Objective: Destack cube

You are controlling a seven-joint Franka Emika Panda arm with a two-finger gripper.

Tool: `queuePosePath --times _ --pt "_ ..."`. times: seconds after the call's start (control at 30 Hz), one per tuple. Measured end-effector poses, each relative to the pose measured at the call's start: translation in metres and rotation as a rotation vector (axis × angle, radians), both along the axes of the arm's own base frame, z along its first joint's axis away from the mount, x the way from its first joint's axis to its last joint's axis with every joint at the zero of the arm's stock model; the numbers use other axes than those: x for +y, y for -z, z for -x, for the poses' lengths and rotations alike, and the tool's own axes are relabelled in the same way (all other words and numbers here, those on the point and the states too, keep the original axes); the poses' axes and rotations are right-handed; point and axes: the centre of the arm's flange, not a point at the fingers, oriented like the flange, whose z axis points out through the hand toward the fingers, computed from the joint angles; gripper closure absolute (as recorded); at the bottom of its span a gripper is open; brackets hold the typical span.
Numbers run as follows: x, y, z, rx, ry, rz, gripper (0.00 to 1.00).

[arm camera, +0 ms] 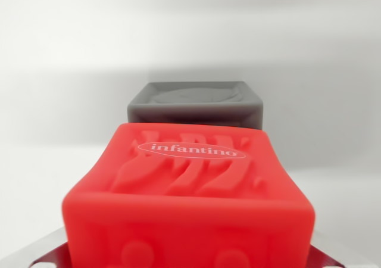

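Observation:
A red soft cube (190, 190) with an "infantino" label on its top face fills the lower half of the wrist view, very close to the camera. My gripper (187, 257) is shut on it. Only the metal fingertips (49, 253) show, at the bottom left and bottom right corners, pressed against the cube's sides. Just behind the red cube a grey cube (196, 104) with a recessed top stands on the white surface. The red cube hides its lower front.
A plain white tabletop (53, 161) spreads to the left and right of both cubes, with a white wall (190, 18) beyond.

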Motion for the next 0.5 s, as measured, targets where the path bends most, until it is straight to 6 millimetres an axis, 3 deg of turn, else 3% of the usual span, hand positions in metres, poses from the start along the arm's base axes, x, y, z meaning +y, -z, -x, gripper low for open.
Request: queuePosePath --times 0.5 --pt "0.0 -0.029 -0.001 -0.003 -0.001 0.003 1.0"
